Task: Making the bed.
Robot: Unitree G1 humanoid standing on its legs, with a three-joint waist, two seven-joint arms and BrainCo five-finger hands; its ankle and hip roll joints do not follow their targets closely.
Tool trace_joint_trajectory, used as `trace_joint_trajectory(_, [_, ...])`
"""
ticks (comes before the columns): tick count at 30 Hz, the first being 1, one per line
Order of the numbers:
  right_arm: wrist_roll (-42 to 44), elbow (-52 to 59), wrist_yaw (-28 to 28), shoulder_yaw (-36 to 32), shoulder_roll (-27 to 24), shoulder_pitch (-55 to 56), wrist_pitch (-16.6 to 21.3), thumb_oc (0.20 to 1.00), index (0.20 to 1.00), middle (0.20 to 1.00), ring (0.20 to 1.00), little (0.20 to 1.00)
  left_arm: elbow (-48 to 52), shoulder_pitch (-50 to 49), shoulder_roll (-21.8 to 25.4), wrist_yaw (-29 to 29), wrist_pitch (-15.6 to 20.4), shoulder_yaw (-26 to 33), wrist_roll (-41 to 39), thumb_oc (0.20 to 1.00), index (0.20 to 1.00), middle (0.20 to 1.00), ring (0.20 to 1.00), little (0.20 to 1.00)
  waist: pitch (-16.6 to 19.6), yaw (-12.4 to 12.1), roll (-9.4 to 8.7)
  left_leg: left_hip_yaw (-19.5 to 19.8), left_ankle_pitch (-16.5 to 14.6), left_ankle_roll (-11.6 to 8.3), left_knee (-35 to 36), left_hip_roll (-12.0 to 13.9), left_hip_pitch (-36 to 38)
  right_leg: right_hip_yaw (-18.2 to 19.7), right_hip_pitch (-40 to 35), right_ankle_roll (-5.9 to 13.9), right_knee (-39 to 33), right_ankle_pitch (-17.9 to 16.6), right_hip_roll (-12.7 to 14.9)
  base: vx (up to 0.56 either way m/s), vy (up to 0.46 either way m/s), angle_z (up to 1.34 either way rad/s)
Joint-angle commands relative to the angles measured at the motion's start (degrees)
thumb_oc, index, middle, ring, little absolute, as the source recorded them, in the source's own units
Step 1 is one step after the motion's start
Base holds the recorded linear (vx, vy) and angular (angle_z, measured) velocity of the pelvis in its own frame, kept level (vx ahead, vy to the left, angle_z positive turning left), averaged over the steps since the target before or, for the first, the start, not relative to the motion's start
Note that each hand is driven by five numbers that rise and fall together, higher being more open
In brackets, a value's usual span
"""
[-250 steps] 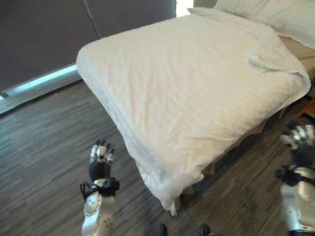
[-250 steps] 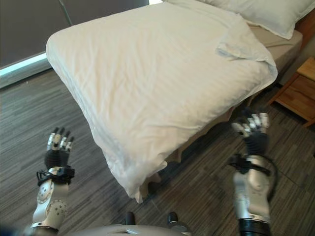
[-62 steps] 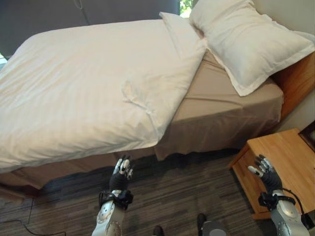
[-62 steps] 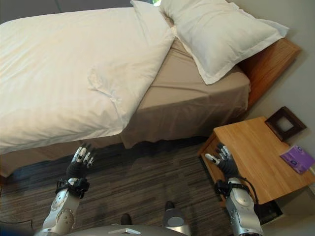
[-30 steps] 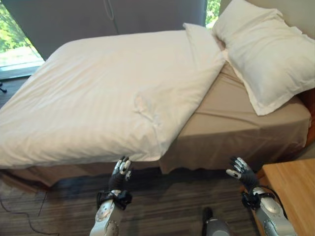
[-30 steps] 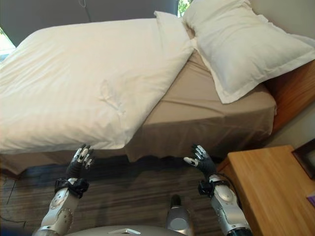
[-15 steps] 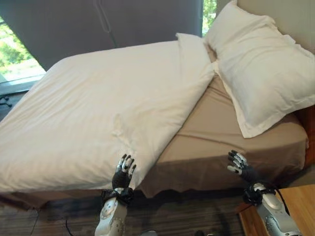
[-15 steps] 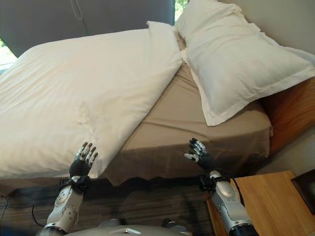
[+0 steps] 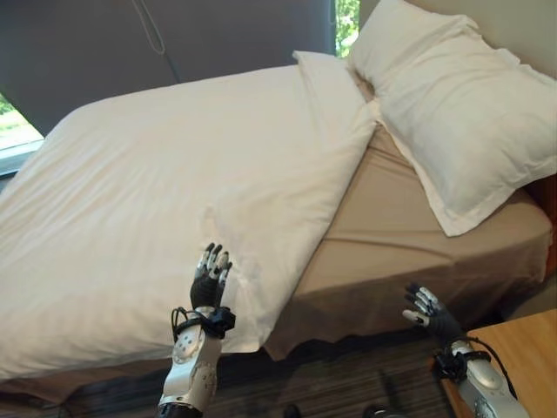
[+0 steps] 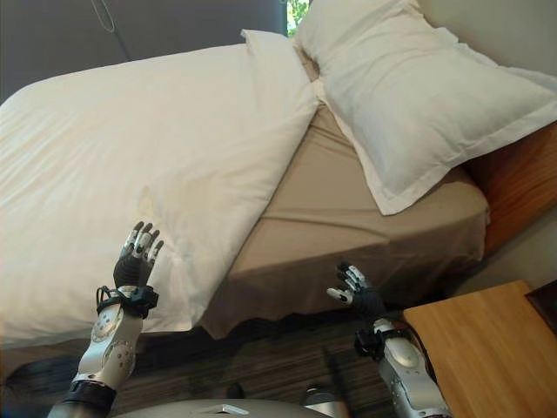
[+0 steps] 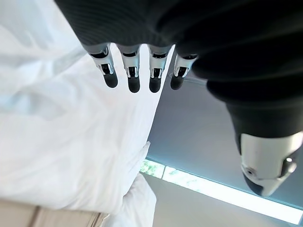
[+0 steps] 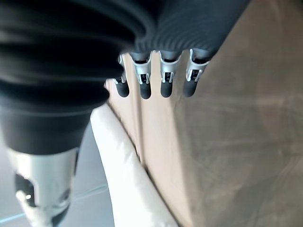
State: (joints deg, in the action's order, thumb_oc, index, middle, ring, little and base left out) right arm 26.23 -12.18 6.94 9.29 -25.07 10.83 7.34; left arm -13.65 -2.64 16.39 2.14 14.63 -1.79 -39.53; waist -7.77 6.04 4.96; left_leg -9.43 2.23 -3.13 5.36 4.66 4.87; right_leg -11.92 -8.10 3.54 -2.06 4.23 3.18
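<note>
on the near side of the bed, the white duvet (image 9: pixel 174 192) lies pulled away from the head end, its top edge running on a slant from the far pillow corner down toward the robot, so that a wedge of tan sheet (image 9: pixel 392 235) is left bare between it and the big white pillow (image 9: pixel 461 113). the duvet's near corner hangs over the mattress side, and just up from it there is a small puckered fold in the cloth.

the left hand (image 9: pixel 210 279) is raised just to the left of that corner, fingers straight and spread, holding nothing; from its wrist camera the fingertips (image 11: pixel 133 84) point across the white cloth with air between them and it. whether it is just short of the duvet or lightly over it, the head views do not settle. the right hand (image 9: pixel 426 306) is lower and off to the side, open and empty as well, in front of the tan sheet's hanging side and near the corner of the wooden bedside table (image 9: pixel 513 348); its wrist view shows tan cloth past the fingers (image 12: pixel 165 85).

the relation that matters: the duvet corner lies just to the right of the left hand and well apart from the right, so the left is the nearer one to take it. the slanted edge would have to travel toward the pillow, that is, ahead and to the robot's right.
</note>
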Motion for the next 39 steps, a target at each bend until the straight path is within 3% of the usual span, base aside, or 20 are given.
trace_joint_trajectory(1, [-2.79,-0.69,-1.3,-0.22,-0.67,-7.19,1.78,1.0,1.0,1.0,1.0,1.0,2.79,0.25,3.24,-0.31,3.3,3.41,3.14,1.0,1.0,1.0,1.0,1.0,1.22,-2.11,-5.39,-0.36,0.84,-1.79,-0.75,0.36,3.66,2.04,0.79,3.14,-2.94,-6.19,2.98,0.0,0.0,0.0])
trace_joint_trajectory(9, [-2.98,-1.23,-1.89,0.94,-1.04,-11.82,1.66,1.0,1.0,1.0,1.0,1.0,1.61,-2.29,3.58,-0.39,2.46,4.99,1.96,1.0,1.0,1.0,1.0,1.0,0.88,-4.58,-6.15,0.85,0.51,-1.38,-0.36,-0.15,2.8,0.86,1.13,3.59,-2.94,-6.16,3.39,0.01,0.019,0.11])
trace_joint_trajectory(12, [-2.72,-0.75,-0.22,2.48,-0.61,-11.53,0.79,1.0,1.0,1.0,1.0,1.0,0.93,0.52,9.75,-0.22,0.62,5.56,7.87,1.0,1.0,1.0,1.0,1.0,0.77,-4.04,-5.79,0.29,0.27,-1.3,-0.36,-0.03,3.29,1.49,1.14,3.58,-2.94,-6.09,3.19,0.03,0.035,0.11])
trace_joint_trajectory(15, [-3.06,-1.0,1.6,5.22,-0.66,-11.68,-0.43,1.0,1.0,1.0,1.0,1.0,-6.68,9.85,17.62,2.06,-0.44,5.39,9.88,1.0,1.0,1.0,1.0,1.0,0.57,-2.44,-5.5,-0.87,0.21,-1.58,-0.36,0.29,3.46,2.36,1.64,3.69,-2.94,-6.32,2.81,0.01,0.008,0.01])
trace_joint_trajectory(17, [-2.71,-1.39,2.95,7.28,-1.0,-10.56,-1.01,1.0,1.0,1.0,1.0,1.0,-20.72,19.05,23.07,2.72,-1.03,4.7,4.71,1.0,1.0,1.0,1.0,1.0,0.43,-0.47,-5.41,-2.05,0.16,-1.87,-0.36,0.54,3.33,3.43,2.78,3.98,-2.94,-6.75,2.43,-0.02,0.012,-0.06])
trace_joint_trajectory(18, [-2.7,-1.39,2.96,7.15,-0.9,-10.62,-1.02,1.0,1.0,1.0,1.0,1.0,-21.28,19.57,23.27,2.49,-0.82,4.42,4.48,1.0,1.0,1.0,1.0,1.0,0.36,-0.62,-5.48,-2.08,0.14,-1.87,-0.36,0.56,3.3,3.47,2.83,3.98,-2.94,-6.76,2.41,-0.01,0.01,-0.18])
trace_joint_trajectory(22, [-1.89,-0.32,5.24,8.57,-1.7,-5.25,-1.24,1.0,1.0,1.0,1.0,1.0,-44.6,35.37,33.94,0.52,-3.27,2.42,1.8,1.0,1.0,1.0,1.0,1.0,-0.22,3.16,-5.32,-4.46,0.16,-2.51,-0.36,1.27,2.71,5.59,5.12,4.54,-2.94,-7.48,1.56,-0.02,0.015,-0.35])
trace_joint_trajectory(26, [-1.02,-1.78,4.43,5.86,-1.51,-1.32,-1.13,1.0,1.0,1.0,1.0,1.0,-49.91,37.41,35.98,1.16,-2.81,6.06,-2.86,1.0,1.0,1.0,1.0,1.0,-1.26,4.86,-5.84,-5.8,0.35,-2.94,-0.36,1.78,1.67,6.79,7.17,4.77,-2.93,-8.05,1.11,-0.02,0.007,-0.41])
trace_joint_trajectory(39, [3.17,-1.27,2.95,2.89,-2.2,-1.17,1.23,1.0,1.0,1.0,1.0,1.0,-56.67,45.74,42.55,3.78,-2.91,4.87,-1.8,1.0,1.0,1.0,1.0,1.0,-6.03,8.18,-8.47,-8.74,2.73,-4.16,-0.36,3.36,-8.04,10.26,19.29,5.19,-2.94,-12.03,-0.32,-0.06,-0.005,-0.18])
